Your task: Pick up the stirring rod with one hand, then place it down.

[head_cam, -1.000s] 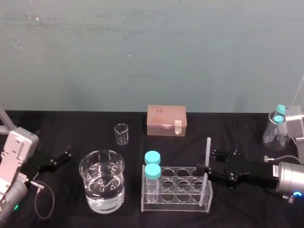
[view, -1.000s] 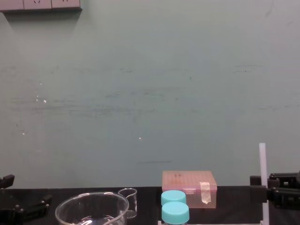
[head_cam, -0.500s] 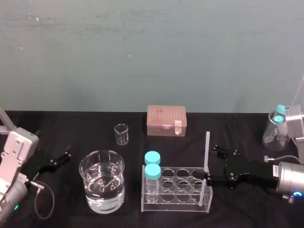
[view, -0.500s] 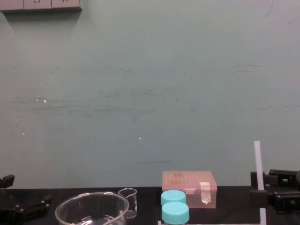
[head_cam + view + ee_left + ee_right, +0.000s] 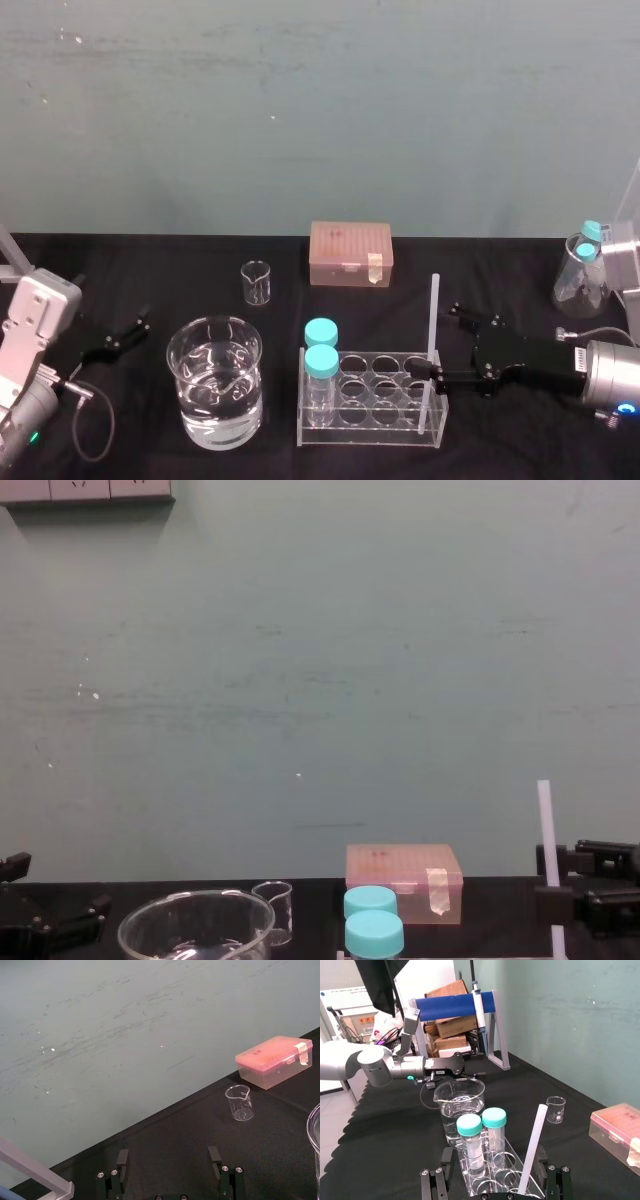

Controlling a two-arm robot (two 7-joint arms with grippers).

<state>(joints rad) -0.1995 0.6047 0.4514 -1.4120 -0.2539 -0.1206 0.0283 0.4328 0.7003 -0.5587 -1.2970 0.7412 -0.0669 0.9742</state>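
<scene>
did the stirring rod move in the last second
Yes. In the chest view the stirring rod has shifted left, closer to the pink box, and its top sits slightly higher.

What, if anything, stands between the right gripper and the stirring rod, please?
Nothing visible does: the stirring rod stands in the rack's right end, between the right gripper's open fingers. The left gripper sits parked far left.

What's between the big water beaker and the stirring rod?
In the head view, the clear tube rack, with two blue-capped jars at its left end. The rod stands at its far end, by the right pincer.
</scene>
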